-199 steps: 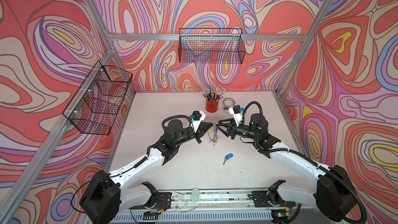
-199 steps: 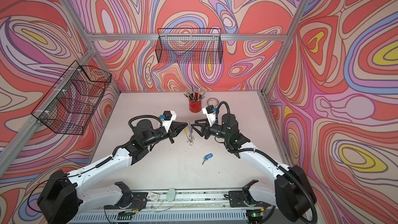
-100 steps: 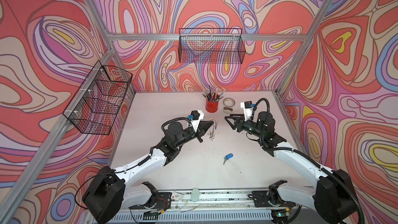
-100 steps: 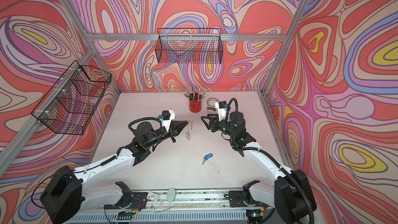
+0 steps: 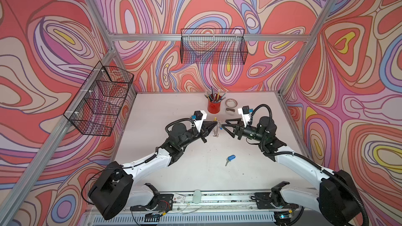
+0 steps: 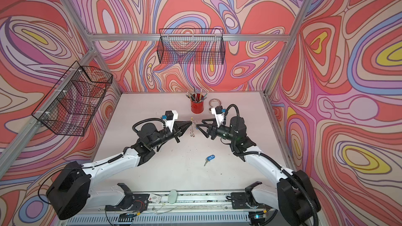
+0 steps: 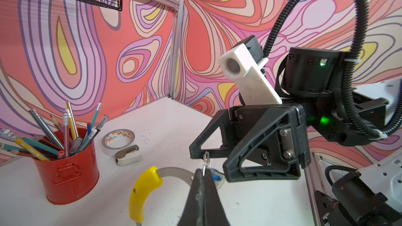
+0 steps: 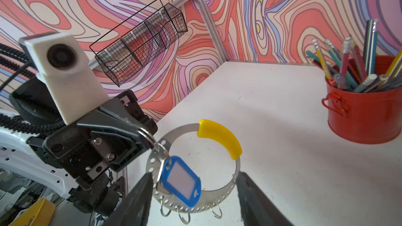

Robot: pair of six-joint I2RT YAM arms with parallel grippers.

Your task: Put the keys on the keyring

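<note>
Aloft, the keyring (image 8: 219, 136) is pinched in the left gripper (image 5: 215, 123), a blue-tagged key (image 8: 181, 181) hung on it; the right gripper (image 5: 224, 124) is spread nearby. A second key (image 5: 230, 158) is seen on the white table (image 5: 174, 114) between swirled walls (image 5: 217, 1).

keyring (image 8: 185, 127): shiny perforated metal, yellow plastic | key tag (image 8: 182, 181): glossy blue plastic | tin (image 8: 365, 116): glossy red

This is a robotics lab test cell: an aluminium frame (image 5: 208, 37) boxes in a white tabletop (image 5: 163, 109) with swirl-printed wall panels (image 5: 152, 7). Two white robot arms (image 5: 148, 164) stand on a rail (image 5: 217, 196) at six o'clock. A side basket (image 5: 100, 98) hangs at nine o'clock and a back basket (image 5: 214, 50) at twelve.
</note>
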